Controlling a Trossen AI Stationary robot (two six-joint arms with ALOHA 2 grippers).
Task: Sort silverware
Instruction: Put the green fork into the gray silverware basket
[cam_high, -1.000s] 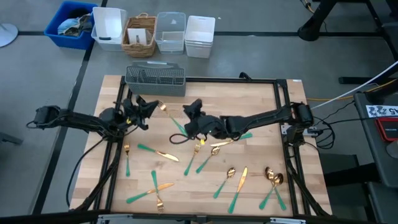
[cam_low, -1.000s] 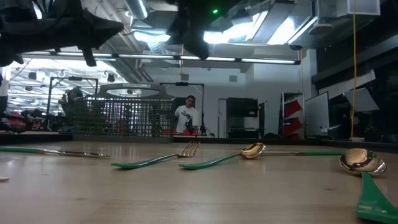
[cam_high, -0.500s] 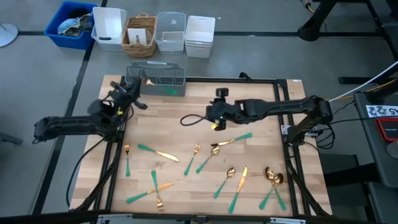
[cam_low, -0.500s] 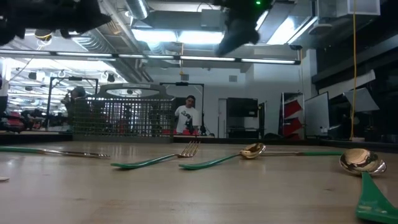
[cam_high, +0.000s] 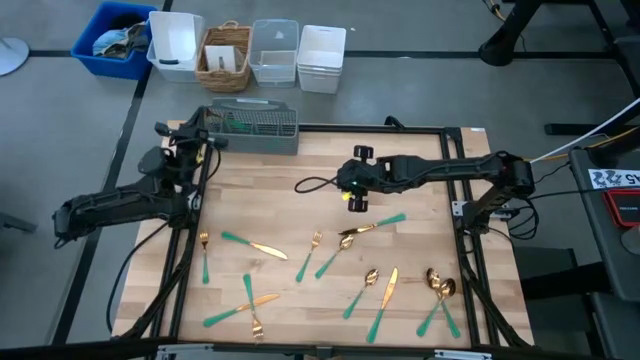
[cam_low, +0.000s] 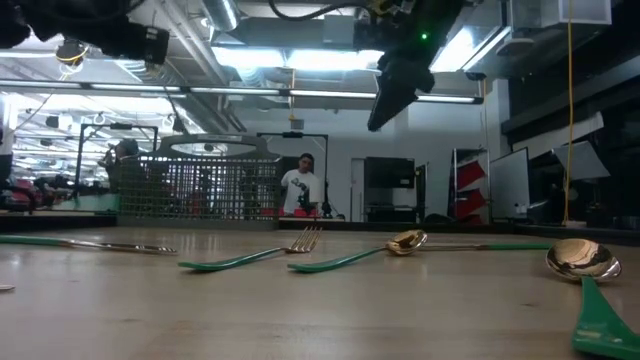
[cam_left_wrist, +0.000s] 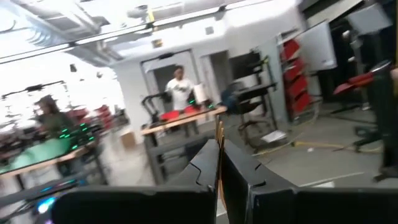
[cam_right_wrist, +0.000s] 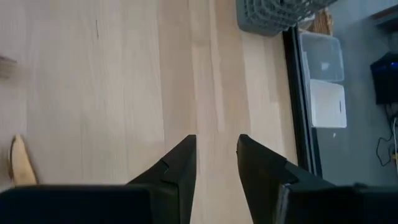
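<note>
Reaching toward the far left corner of the table, the left gripper (cam_high: 198, 140) sits beside the grey wire caddy (cam_high: 250, 128), its fingers (cam_left_wrist: 208, 163) pinched tight on a thin gold sliver of silverware that shows edge-on between them in the left wrist view; which kind of piece it is cannot be told. The right gripper (cam_high: 352, 186) hangs above the middle of the wooden table (cam_high: 420, 170), fingers (cam_right_wrist: 180, 163) parted and holding nothing, with bare planks below them.

The rest of the silverware (cam_high: 320, 270) lies scattered across the near half of the table: a knife (cam_high: 255, 246) and a small fork (cam_high: 204, 256) toward the left, two crossed pieces (cam_high: 245, 300) near the left front edge, a fork (cam_high: 309, 255), a spoon and a knife (cam_high: 372, 224) near the centre, a knife (cam_high: 386, 300) and three spoons (cam_high: 438, 290) toward the right front. In the low view a fork (cam_low: 255, 254) and a spoon (cam_low: 400, 243) rest flat on the wood. Beyond the table stand a blue bin (cam_high: 112, 38), a wicker basket (cam_high: 225, 57) and white containers (cam_high: 321, 58).
</note>
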